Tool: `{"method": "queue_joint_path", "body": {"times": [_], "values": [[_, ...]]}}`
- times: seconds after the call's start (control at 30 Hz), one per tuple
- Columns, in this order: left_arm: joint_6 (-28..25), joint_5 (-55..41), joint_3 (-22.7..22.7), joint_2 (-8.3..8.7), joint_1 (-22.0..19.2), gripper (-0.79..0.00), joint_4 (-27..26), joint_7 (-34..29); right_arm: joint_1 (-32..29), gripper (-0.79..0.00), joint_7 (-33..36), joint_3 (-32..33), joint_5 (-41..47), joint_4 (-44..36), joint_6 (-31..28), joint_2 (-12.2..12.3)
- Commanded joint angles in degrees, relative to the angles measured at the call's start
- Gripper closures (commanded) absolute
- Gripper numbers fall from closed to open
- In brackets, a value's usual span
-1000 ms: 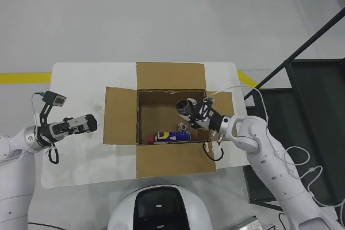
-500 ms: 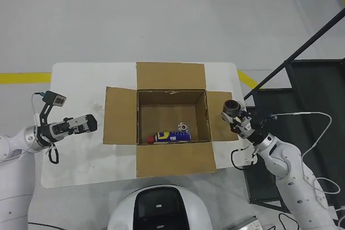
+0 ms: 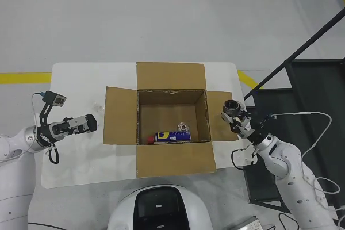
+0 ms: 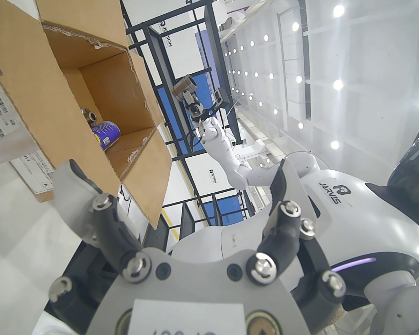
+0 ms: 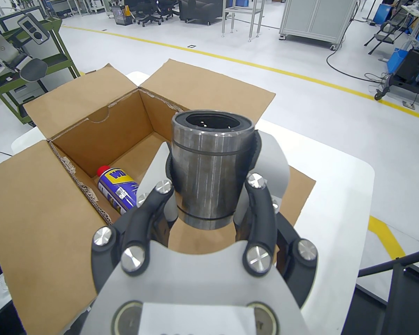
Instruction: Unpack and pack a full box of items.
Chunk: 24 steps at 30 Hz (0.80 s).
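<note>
An open cardboard box point(image 3: 121, 115) stands mid-table with its flaps spread. On its floor lie a blue-and-yellow spray can point(image 3: 172, 136) with a red cap and a small metal fitting point(image 3: 183, 126). My right gripper point(image 3: 236, 118) is shut on a steel cylinder point(image 3: 232, 107) and holds it upright above the box's right flap. The right wrist view shows the cylinder point(image 5: 209, 172) between the fingers, with the spray can point(image 5: 117, 188) below in the box point(image 5: 73, 113). My left gripper point(image 3: 92, 122) hovers open and empty left of the box, its fingers point(image 4: 70, 183) spread wide.
The white table point(image 3: 80, 86) has bare surface left of the box and a narrow strip on the right. A dark metal rack point(image 3: 310, 103) stands just off the table's right edge, close to the right arm.
The right gripper lifted the steel cylinder out of the box and carried it right, to above the right flap. It has barely moved in the last half second. The left arm has not moved.
</note>
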Motion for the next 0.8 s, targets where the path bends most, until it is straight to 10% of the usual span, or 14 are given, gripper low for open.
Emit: {"method": "queue_joint_path", "body": {"times": [0.0, 0.77], "values": [[0.0, 0.0, 0.0, 0.0, 0.0, -0.785, 0.0, 0.0, -0.05, 0.0, 0.18, 0.12, 0.22, 0.3, 0.52, -0.02], [0.0, 0.0, 0.0, 0.0, 0.0, -0.785, 0.0, 0.0, 9.66, 0.0, -13.81, -2.34, 0.35, 30.73, 3.03, -1.45]]}}
